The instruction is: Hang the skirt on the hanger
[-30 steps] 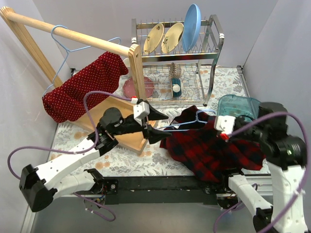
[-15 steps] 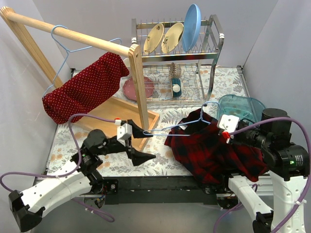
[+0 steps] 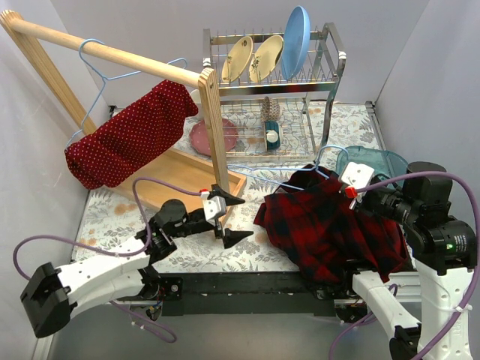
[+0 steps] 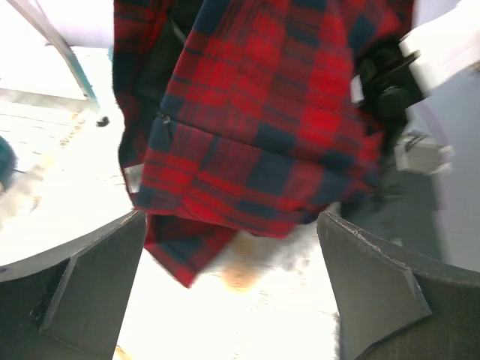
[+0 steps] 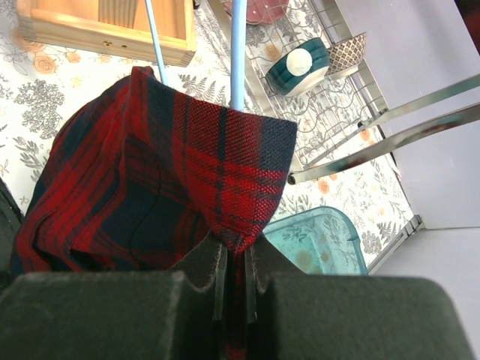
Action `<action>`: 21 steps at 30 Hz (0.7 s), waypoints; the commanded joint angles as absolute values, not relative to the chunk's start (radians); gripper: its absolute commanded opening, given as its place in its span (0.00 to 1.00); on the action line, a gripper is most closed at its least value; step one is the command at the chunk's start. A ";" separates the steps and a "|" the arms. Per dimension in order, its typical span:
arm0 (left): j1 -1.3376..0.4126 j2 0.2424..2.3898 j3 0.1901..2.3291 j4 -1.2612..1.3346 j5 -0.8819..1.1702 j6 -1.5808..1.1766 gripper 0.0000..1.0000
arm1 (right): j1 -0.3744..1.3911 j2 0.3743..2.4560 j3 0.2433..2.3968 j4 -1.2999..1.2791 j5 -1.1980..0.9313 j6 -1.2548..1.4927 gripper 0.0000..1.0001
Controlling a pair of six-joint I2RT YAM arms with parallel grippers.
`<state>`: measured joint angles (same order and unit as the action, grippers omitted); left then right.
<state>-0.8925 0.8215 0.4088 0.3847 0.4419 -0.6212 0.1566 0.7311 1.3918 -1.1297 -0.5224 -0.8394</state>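
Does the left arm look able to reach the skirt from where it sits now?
Probably yes. The left tool is open and empty, and the skirt hangs exposed on that arm's side of the table. Only the rack post, close beside the tool, would need going around.

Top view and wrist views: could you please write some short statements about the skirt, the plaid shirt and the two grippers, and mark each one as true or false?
1. The skirt hangs on a hanger from the wooden rail. True.
2. The left gripper holds the plaid shirt. False: it is open and empty, apart from the shirt.
3. The right gripper is shut on the plaid shirt. True.
4. The blue plate lies flat on the table. False: it stands on edge in the dish rack.
5. The plaid shirt has no hanger in it. False: a second hanger sticks out at its top.
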 commanded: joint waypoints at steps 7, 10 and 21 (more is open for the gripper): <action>-0.900 1.155 0.530 0.655 0.371 -0.370 0.98 | 0.147 0.706 1.442 -1.054 -0.540 -0.833 0.01; -0.899 1.241 0.581 0.630 0.406 -0.339 0.98 | 0.146 0.700 1.439 -1.063 -0.549 -0.842 0.01; -0.848 1.434 0.701 0.589 0.696 -0.331 0.89 | 0.147 0.686 1.427 -1.078 -0.549 -0.853 0.01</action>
